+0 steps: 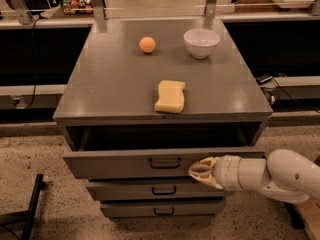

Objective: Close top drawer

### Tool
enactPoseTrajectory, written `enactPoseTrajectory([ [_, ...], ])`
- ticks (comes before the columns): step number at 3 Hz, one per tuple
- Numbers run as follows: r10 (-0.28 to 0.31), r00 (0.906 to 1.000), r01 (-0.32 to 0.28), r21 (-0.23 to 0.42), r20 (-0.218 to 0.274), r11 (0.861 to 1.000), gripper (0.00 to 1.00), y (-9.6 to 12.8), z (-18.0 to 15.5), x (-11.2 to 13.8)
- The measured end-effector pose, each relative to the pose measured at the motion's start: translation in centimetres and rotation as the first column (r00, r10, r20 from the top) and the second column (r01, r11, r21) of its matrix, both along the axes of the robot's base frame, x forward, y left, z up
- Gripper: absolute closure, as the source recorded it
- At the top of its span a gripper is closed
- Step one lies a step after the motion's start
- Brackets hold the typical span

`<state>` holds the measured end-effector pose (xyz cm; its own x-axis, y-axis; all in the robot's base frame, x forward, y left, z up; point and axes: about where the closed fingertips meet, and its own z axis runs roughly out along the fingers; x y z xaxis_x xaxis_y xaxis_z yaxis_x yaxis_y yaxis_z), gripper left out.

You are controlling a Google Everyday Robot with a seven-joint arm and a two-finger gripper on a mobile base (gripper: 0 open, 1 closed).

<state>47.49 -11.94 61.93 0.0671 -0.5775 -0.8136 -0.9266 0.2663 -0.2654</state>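
- I have the gripper [194, 170] low at the cabinet's front, right of the small dark handle [165, 162], with its tip against the flat grey face of the top drawer [120, 164].
- The gripper's two fingers look drawn together at the tips and hold nothing. That suits me, since a blunt closed tip is all I need for a push, with no grab at the handle.
- The top drawer is not yet shut. Its front stands out from the cabinet, and a dark strip of its inside shows under the edge of the worktop [110, 89].
- The arm comes in from the right, so my contact sits off-centre. My guess is that the drawer could skew on its runners if I lean too hard.
- The two shallower drawers [150, 190] below are in, so nothing there blocks the arm.
- On the worktop, a yellow sponge [170, 96] lies near the front edge, with an orange ball [147, 44] and a white bowl [201, 42] further back. All of them are well apart from the gripper.
- I judge the job partly done, and a steady straight shove inward is what it calls for next.
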Motion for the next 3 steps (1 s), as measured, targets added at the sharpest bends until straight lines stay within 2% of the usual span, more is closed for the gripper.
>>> enactPoseTrajectory([
  [1, -0.013, 0.9998, 0.013, 0.016, 0.012, 1.0, 1.0, -0.6, -0.4, 2.7],
  [2, -0.022, 0.9996, 0.021, 0.031, 0.02, 0.999, 1.0, -1.0, -0.6, 4.3],
  [3, -0.011, 0.9993, 0.01, 0.028, 0.035, 1.0, 1.0, -0.8, -0.4, 3.9],
])
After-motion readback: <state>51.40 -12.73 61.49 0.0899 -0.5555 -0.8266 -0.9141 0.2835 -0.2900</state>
